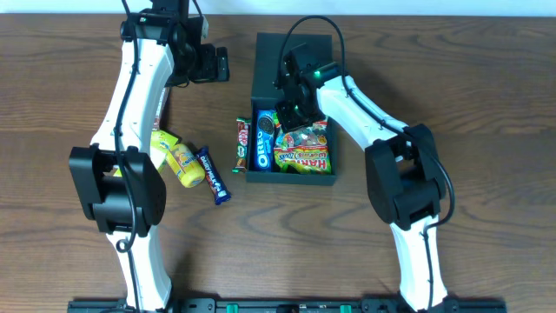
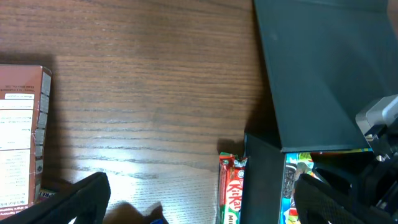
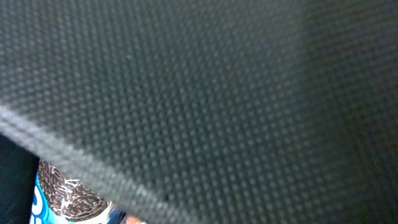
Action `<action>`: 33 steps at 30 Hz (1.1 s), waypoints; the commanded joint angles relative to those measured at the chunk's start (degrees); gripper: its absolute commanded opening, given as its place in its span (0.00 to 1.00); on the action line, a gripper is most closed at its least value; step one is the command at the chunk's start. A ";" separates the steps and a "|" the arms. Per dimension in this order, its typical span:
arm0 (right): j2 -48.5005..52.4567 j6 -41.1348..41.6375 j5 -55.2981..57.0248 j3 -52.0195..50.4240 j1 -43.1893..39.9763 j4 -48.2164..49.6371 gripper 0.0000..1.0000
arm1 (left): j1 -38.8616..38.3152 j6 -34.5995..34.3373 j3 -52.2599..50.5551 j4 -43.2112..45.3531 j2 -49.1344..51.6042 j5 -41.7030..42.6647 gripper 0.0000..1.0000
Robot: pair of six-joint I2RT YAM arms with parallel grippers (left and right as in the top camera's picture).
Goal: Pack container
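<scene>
Seen from overhead, the container point(image 1: 291, 180) sits on the wooden desk point(image 1: 486, 104) close to the centre, a dark teal-green box. Its attached flap lid point(image 1: 269, 59) is folded back flat toward 12 o'clock. Inside it, a blue Oreo pack point(image 1: 263, 144) lies along the 9 o'clock wall. A Haribo bag point(image 1: 302, 155) fills the space from there to the 3 o'clock wall. A red KitKat bar point(image 1: 242, 142) lies outside on the desk, just beside the container's 9 o'clock wall and parallel to it. Farther toward 9 o'clock lie a dark blue bar point(image 1: 213, 175) and a yellow pack point(image 1: 178, 162), near each other and partly under the left arm. The left end effector point(image 1: 222, 63) hovers at about 10 o'clock from the container, released, with its fingers spread wide and nothing between them. Its wrist camera looks across bare desk at the lid, the KitKat bar's end and a brown carton point(image 2: 22, 137) with a white label at the 9 o'clock edge. The right end effector point(image 1: 289, 113) reaches down over the 12 o'clock end of the container's opening, above the Haribo bag, and it is clenched. Whether it pinches anything cannot be told, since a dark woven surface fills its wrist view, with only a corner of the Oreo pack showing at 7 o'clock.
</scene>
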 commanded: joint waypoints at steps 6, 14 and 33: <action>-4.85 -0.24 -0.66 3.10 -0.46 -1.44 0.01 | 0.46 0.59 1.53 0.22 -1.31 -0.57 0.96; -21.59 -2.40 4.87 3.87 -6.21 -0.57 0.51 | 0.46 2.60 1.53 -2.14 -1.31 -4.44 0.96; -23.30 -4.20 3.43 3.80 -9.94 -1.84 0.99 | 1.60 3.02 1.53 -2.62 -1.31 -13.84 0.95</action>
